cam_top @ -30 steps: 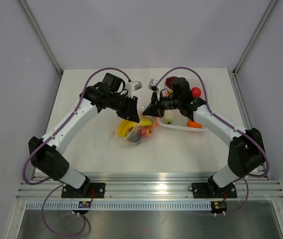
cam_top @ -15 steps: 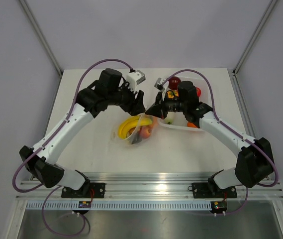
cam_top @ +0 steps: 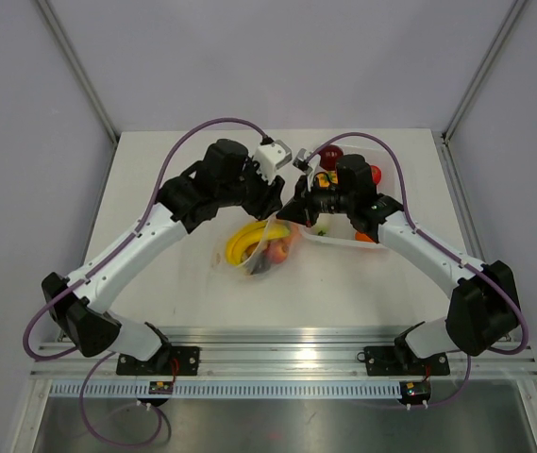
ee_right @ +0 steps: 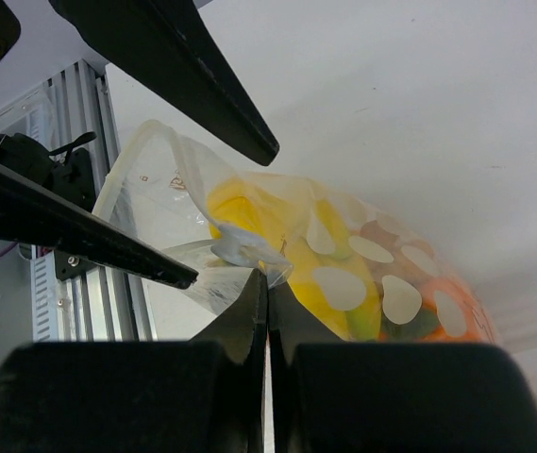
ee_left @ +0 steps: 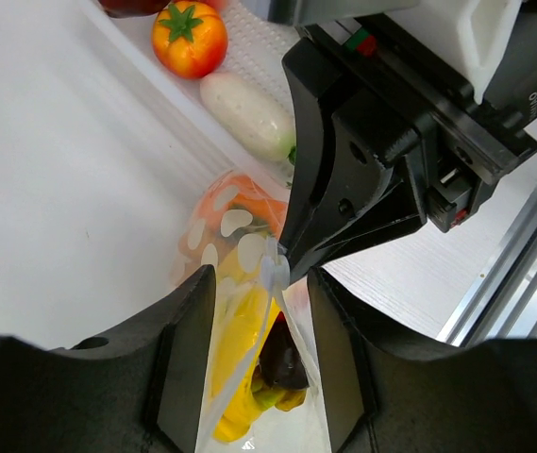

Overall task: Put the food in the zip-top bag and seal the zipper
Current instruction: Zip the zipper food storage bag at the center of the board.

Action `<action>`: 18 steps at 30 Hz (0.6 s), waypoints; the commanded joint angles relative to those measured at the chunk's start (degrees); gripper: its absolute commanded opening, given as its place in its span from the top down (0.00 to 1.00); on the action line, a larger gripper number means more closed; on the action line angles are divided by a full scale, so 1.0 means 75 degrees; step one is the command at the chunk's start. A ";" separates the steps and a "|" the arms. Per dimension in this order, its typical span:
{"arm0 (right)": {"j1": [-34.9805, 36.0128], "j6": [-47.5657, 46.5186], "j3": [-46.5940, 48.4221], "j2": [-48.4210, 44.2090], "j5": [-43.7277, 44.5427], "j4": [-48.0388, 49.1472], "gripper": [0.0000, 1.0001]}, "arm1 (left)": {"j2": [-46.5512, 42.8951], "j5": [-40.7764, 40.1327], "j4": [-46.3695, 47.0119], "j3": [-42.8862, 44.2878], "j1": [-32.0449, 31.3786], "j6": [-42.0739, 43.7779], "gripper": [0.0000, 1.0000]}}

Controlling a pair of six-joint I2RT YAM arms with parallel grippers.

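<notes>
The zip-top bag (cam_top: 260, 247) lies mid-table, and the food in it is a yellow banana (ee_left: 234, 404), a dark purple piece (ee_left: 283, 362) and orange pieces. My right gripper (ee_right: 266, 283) is shut on the bag's corner at the end of the zipper (ee_left: 239, 362) and holds it up. My left gripper (ee_left: 266, 368) is open and straddles the bag's mouth edge just beside the right gripper (cam_top: 285, 217). Both its fingers (ee_left: 192, 359) stand clear of the film. In the top view the left gripper (cam_top: 273, 209) hangs over the bag's far end.
A white tray (cam_top: 336, 240) sits right of the bag, under the right arm. It holds an orange tomato-like piece (ee_left: 189, 38), a white radish (ee_left: 249, 113), red fruits (cam_top: 372, 174) and an orange piece (cam_top: 369, 237). The aluminium rail (cam_top: 287, 351) runs along the near edge.
My left gripper has opened from nearly shut and shifted right along the bag's edge toward the right gripper. The right gripper has stayed shut on the bag's corner.
</notes>
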 commanded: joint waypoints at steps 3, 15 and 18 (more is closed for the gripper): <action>0.0058 0.0071 0.0363 -0.0289 -0.0049 0.0111 1.00 | -0.0137 -0.0102 0.0601 -0.0200 -0.0063 0.0166 0.53; 0.0058 0.0024 0.0327 -0.0266 -0.0143 0.0017 1.00 | 0.0050 0.0601 0.0602 -0.0330 -0.0063 0.0213 0.68; 0.0070 0.0000 0.0327 -0.0277 -0.0190 -0.0007 1.00 | 0.0085 0.0601 0.0590 -0.0330 -0.0063 0.0213 0.66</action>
